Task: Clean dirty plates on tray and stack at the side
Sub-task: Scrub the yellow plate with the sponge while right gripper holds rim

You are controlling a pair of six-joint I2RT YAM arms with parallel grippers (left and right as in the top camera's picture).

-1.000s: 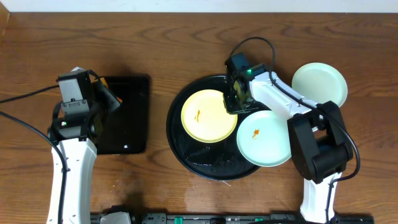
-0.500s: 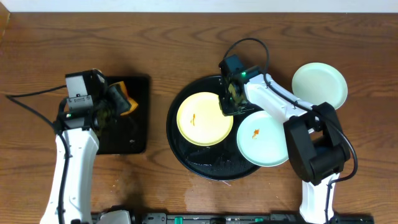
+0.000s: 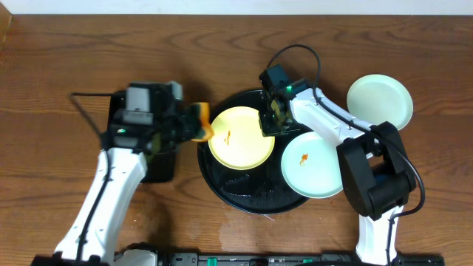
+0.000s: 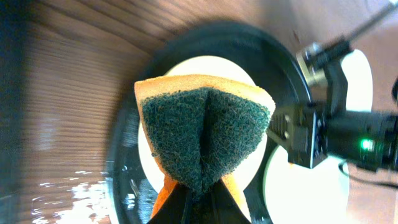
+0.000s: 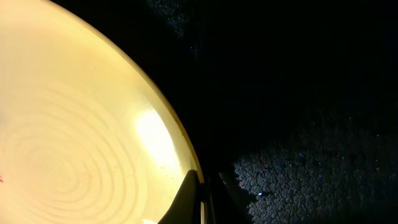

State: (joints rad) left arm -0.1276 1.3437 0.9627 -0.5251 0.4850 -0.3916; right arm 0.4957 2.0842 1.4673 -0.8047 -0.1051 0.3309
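Overhead view: the round black tray point(image 3: 219, 191) holds the pale yellow plate point(image 3: 247, 144), lying flat in its upper left part. It also carries the smeared mint plate point(image 3: 318, 174), which overhangs the tray's right rim. A clean mint plate point(image 3: 379, 102) rests on the wooden table point(image 3: 222, 52), outside the tray to the right. An orange smear point(image 3: 229, 137) marks the yellow plate left of centre, and a second smear point(image 3: 304, 157) marks the mint plate beside it. The left gripper point(image 3: 191, 131) is closed on an orange sponge point(image 3: 202, 131) at the tray's left rim, just beside the yellow plate's edge. The right gripper point(image 3: 270, 124) is closed on that plate's right rim. The rectangular black tray point(image 3: 164, 168) is mostly hidden beneath the left arm. Left wrist view: only here does the sponge's dark green scouring face show clearly, creased down its middle between the fingers point(image 4: 174, 211) and set before the yellow plate. Right wrist view: only here is the pinch seen close, a fingertip point(image 5: 189, 190) lying on the plate's rim above the tray's dark floor, part of which shows a speckled sheen. Compared with a second ago: the left arm has moved from above the rectangular tray to the round tray, bringing the sponge. The right gripper's jaws have closed, the yellow plate has shifted slightly left, and both mint plates are unmoved.
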